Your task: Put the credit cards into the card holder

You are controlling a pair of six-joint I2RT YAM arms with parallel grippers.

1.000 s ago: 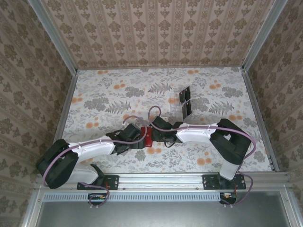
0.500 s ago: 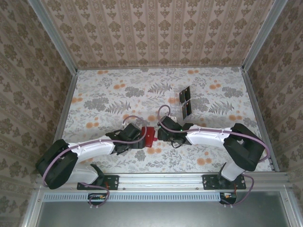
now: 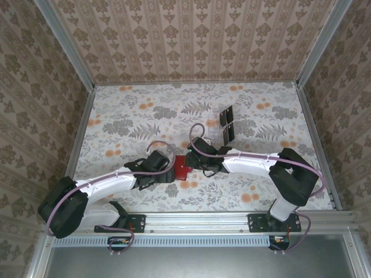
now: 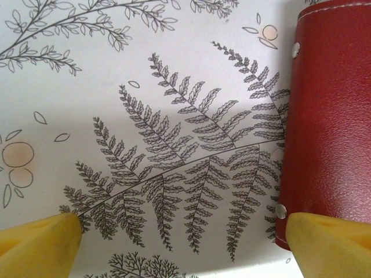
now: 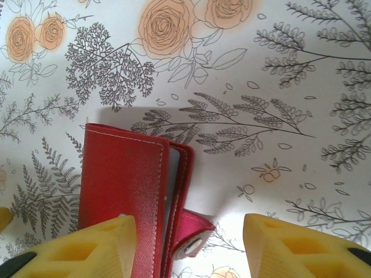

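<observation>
Two arms [image 3: 249, 165] stretch low over the table [image 3: 116, 133], your left gripper [image 4: 185, 246] spread wide and right gripper [image 5: 194, 249] part open either side of one red card holder [image 3: 184, 167] lying flat, two dark credit cards [image 3: 229, 133] upright farther back.

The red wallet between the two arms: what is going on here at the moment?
Both arms reach in to the card holder, which lies folded on the table with its snap tab loose. The left gripper and the right gripper are open, fingers at the card holder's edges, neither clamped on it. The credit cards stand in the clear rack farther back.
</observation>
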